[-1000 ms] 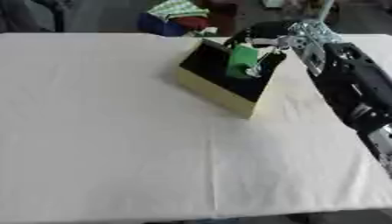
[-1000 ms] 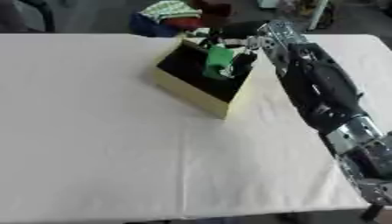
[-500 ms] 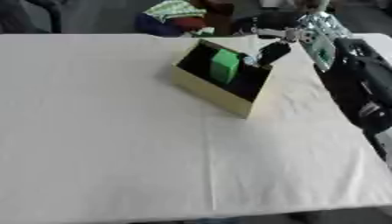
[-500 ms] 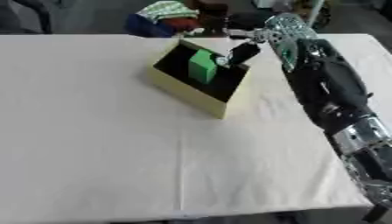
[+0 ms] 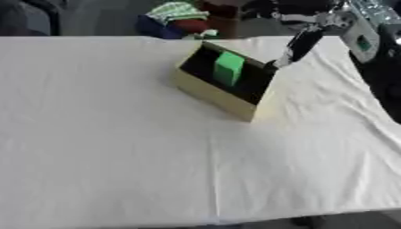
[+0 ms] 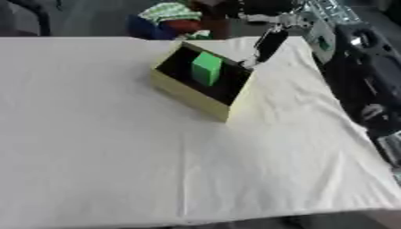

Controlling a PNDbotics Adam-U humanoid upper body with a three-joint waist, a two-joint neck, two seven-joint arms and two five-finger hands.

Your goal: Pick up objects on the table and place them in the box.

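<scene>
box [image 5: 222,95]: one, yellow | block [image 5: 228,68]: one, green, inside box | right hand [image 6: 266,45]: fingers straight, empty, by box rim | table [image 5: 117,156]: white cloth | clutter [image 5: 178,18] behind

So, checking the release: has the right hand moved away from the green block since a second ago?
Yes. The right hand has let go and drawn back to the box rim; the green block sits inside.

Bright, even light from above on the white counter [image 5: 117,147], soft pale shadow beside the box [image 5: 223,89], dark inside the box, no glare, whole picture blurry, robot hand [image 5: 294,47] smeared, dim fuzzy background at the top
</scene>
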